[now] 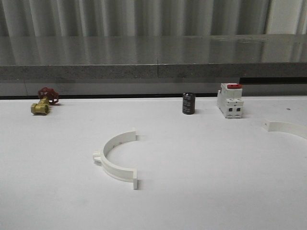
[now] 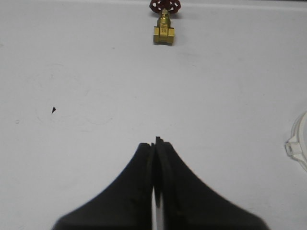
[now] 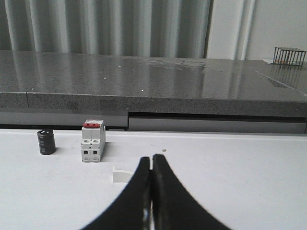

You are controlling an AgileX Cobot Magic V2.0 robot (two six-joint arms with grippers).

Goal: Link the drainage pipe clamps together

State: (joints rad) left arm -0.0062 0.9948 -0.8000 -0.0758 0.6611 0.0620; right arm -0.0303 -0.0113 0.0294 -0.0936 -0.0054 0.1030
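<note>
One white semicircular drainage pipe clamp (image 1: 115, 157) lies flat in the middle of the white table, its open side facing right and its lug pointing left. The other clamp (image 1: 286, 127) lies at the right edge of the front view, partly cut off. An end tab of that second clamp (image 3: 122, 174) peeks out beside my right gripper (image 3: 152, 157), which is shut and empty. My left gripper (image 2: 155, 143) is shut with nothing in it above bare table; the lug side of the first clamp (image 2: 298, 143) is at that view's edge.
A brass valve with a red handwheel (image 1: 43, 101) sits at the back left. A black cylinder (image 1: 188, 103) and a white breaker with a red top (image 1: 230, 100) stand at the back centre-right. A grey stone ledge (image 1: 153, 72) runs behind the table.
</note>
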